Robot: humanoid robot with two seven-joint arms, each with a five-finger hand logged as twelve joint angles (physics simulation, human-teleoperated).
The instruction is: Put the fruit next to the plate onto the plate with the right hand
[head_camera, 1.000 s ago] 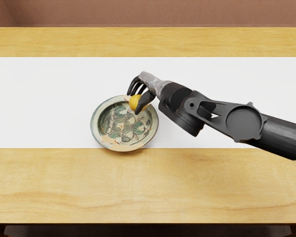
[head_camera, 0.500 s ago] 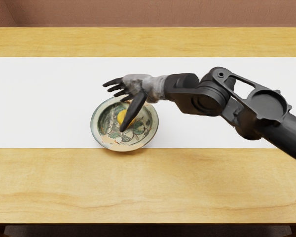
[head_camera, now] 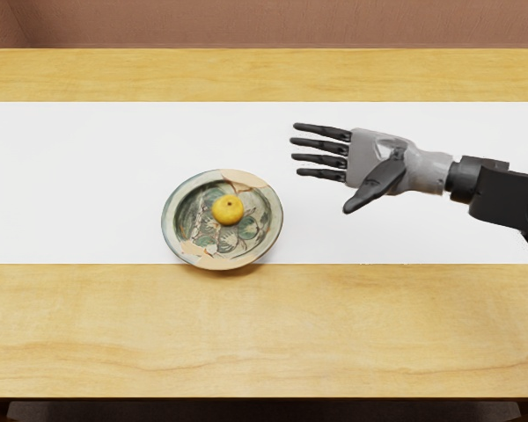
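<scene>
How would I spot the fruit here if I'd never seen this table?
Find the white strip running across the wooden table. On it sits one round patterned plate; the fruit is the small ball at its centre, plain yellow-orange against the green painted leaves.

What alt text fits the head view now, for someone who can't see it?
A yellow fruit sits in the middle of a patterned plate on a white strip across the wooden table. The right hand hovers to the plate's right, fingers spread, holding nothing.

right arm [head_camera: 502,189] cut off at r edge past forearm; fruit [head_camera: 228,209] hides plate [head_camera: 168,220] centre.
</scene>
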